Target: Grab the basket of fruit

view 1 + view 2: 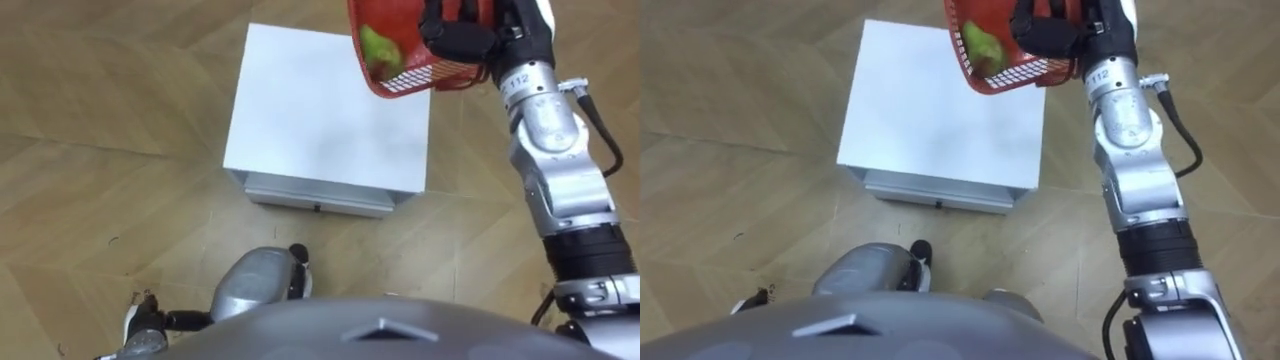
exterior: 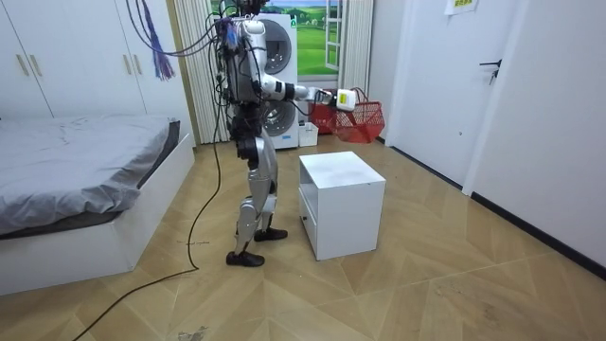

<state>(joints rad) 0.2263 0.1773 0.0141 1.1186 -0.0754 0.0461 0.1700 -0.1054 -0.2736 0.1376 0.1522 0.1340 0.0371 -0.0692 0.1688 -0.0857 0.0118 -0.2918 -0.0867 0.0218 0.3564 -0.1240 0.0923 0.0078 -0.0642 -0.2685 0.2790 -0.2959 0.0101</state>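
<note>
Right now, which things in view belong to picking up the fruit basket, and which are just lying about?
Part of the job:
fruit basket, held up off the floor by the right hand
green fruit inside it

Just lying about:
white cabinet below the basket
bed
washing machine
wardrobe

A home bedroom: bed, wardrobe, washing machine.

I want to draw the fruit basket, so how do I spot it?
Find the white square cabinet on the wooden floor. Above its far right corner, the robot's right hand holds up a red mesh basket; a green fruit lies inside.
</note>
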